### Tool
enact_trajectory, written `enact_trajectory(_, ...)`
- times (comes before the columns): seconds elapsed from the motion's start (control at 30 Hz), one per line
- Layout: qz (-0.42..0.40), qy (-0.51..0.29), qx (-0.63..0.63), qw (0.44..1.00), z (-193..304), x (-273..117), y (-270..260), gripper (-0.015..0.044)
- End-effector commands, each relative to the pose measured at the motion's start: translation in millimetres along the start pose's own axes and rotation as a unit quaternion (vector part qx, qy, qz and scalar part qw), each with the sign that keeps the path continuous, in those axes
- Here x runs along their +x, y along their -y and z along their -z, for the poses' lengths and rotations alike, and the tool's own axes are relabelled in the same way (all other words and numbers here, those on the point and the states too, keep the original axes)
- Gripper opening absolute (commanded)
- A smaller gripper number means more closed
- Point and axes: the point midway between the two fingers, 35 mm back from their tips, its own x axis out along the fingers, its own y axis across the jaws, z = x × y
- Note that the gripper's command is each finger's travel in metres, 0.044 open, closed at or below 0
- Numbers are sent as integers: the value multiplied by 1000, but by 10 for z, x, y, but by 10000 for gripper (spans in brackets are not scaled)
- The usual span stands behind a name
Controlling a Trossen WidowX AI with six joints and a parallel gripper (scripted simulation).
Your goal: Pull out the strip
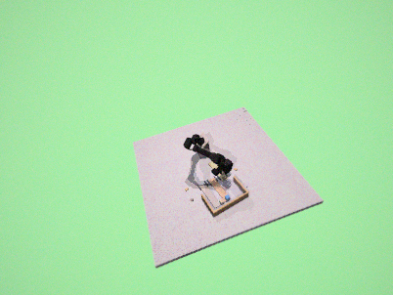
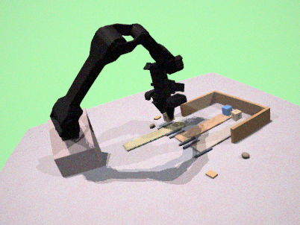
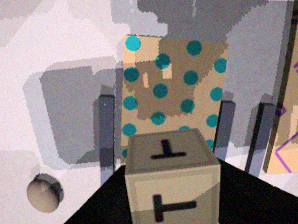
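My gripper (image 2: pixel 169 117) (image 3: pixel 166 169) is shut on the labelled cube, a tan cube (image 3: pixel 172 192) with a black T on its faces. The cube hangs a little above the dotted strip. That strip (image 2: pixel 143 141) (image 3: pixel 172 107), tan with teal dots, lies flat, mostly on the robot's side of the dark rails. Its far end shows beyond the cube in the wrist view. A purple-zigzag strip (image 2: pixel 209 127) (image 3: pixel 291 145) lies beside it. A blue cube (image 2: pixel 227 109) (image 1: pixel 227 197) and another tan cube (image 2: pixel 236 115) stand at the far end inside the walled frame.
The low wooden wall (image 2: pixel 251 126) (image 1: pixel 232 206) surrounds the far area on three sides. Short dark rails (image 2: pixel 203 152) (image 3: pixel 106 130) flank the strips. A pale strip (image 2: pixel 216 139) lies right of the zigzag one. Pebbles (image 2: pixel 245 155) (image 3: pixel 43 193) and a flat chip (image 2: pixel 212 173) lie outside.
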Motion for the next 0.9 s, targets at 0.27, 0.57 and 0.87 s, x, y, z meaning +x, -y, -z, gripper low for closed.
enact_trajectory(0.27,-1,-1,-1,1000,322,-128,-68,0)
enact_trajectory(0.57,-1,-1,-2,1000,508,-173,-104,0)
enact_trajectory(0.87,-2,-1,-2,1000,508,-489,-106,0)
